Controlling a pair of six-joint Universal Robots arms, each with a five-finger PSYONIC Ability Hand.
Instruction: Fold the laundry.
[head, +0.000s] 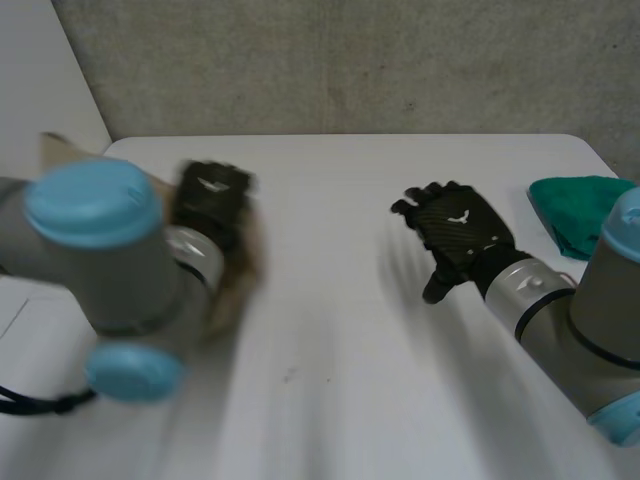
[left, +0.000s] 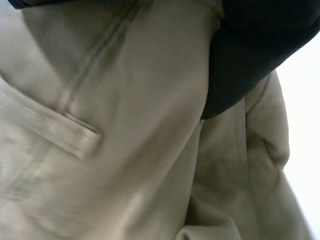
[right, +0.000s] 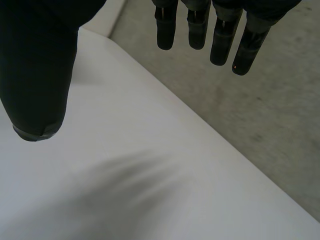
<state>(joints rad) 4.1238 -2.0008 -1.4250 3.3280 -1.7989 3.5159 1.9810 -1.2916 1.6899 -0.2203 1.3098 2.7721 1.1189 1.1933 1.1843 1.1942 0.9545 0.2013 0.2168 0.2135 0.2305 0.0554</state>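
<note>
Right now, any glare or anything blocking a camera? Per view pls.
Head view: no glare on the white table, which is evenly lit; the left arm hides much of the beige garment. Left wrist view: that garment sits right up against the camera, softly lit, with the seams showing. Right wrist view: the open right hand is a dark silhouette over the bright table, nothing blocked.

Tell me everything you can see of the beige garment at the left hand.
The beige garment is a woven, khaki-like cloth with stitched seams and a narrow sewn band resembling a pocket welt. It is crumpled, with soft folds, at the left side of the white table. The left hand is against it, and the left arm hides much of it in the head view.
</note>
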